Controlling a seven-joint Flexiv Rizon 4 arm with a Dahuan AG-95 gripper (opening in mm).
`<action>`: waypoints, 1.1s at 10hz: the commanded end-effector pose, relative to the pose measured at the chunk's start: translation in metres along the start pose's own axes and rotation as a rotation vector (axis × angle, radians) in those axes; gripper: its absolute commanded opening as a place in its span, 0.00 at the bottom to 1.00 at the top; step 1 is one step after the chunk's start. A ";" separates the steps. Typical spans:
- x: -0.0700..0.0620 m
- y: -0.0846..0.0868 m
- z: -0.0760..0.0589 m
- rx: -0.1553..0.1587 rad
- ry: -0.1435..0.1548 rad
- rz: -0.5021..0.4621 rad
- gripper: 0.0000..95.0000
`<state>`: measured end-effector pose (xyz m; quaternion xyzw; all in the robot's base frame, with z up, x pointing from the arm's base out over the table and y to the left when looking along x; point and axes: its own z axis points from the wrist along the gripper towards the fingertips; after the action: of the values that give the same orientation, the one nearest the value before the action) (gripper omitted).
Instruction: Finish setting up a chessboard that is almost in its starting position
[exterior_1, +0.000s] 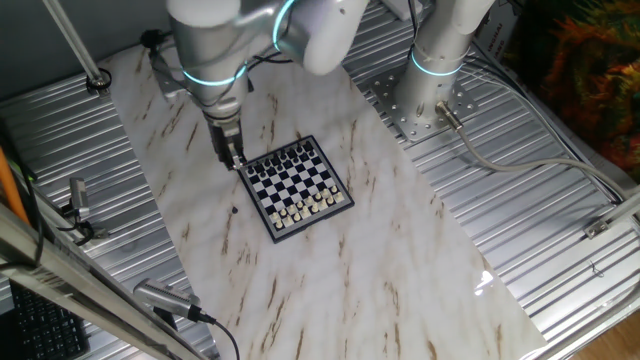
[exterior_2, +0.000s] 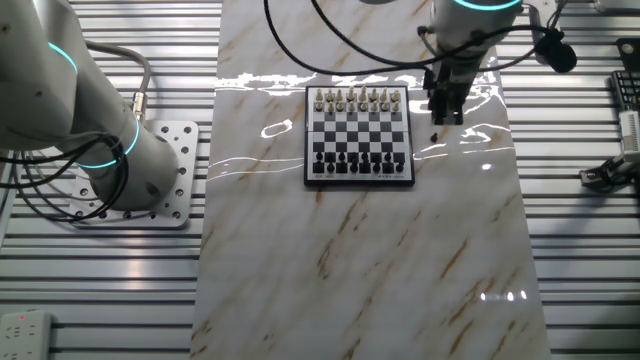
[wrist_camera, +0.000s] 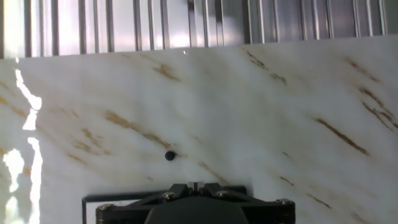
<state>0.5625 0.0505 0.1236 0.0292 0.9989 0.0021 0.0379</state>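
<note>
So the board is pretty much set — rows of pale pieces along 1 edge and dark ones along the opposite edge, sitting mid-slab on the marble top. What's left looks like 1 stray piece, a tiny dark thing lying on the marble off the board, well apart from the rows. In the other fixed view it shows as a dot just off the board's side, right below the gripper. I can't tell which square it belongs on; the rows are too small to spot the gap.

The gripper hangs just beside the board's edge, not over it, with the stray a bit ahead of the fingers in the hand view and slightly to the left. Nothing is visibly held. The jaws are pinched shut.
</note>
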 end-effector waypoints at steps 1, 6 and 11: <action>-0.002 0.003 0.015 0.000 -0.007 0.002 0.00; -0.001 0.016 0.042 0.017 -0.011 0.009 0.00; -0.002 0.019 0.056 0.019 -0.007 0.007 0.00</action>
<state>0.5690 0.0701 0.0656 0.0331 0.9986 -0.0073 0.0409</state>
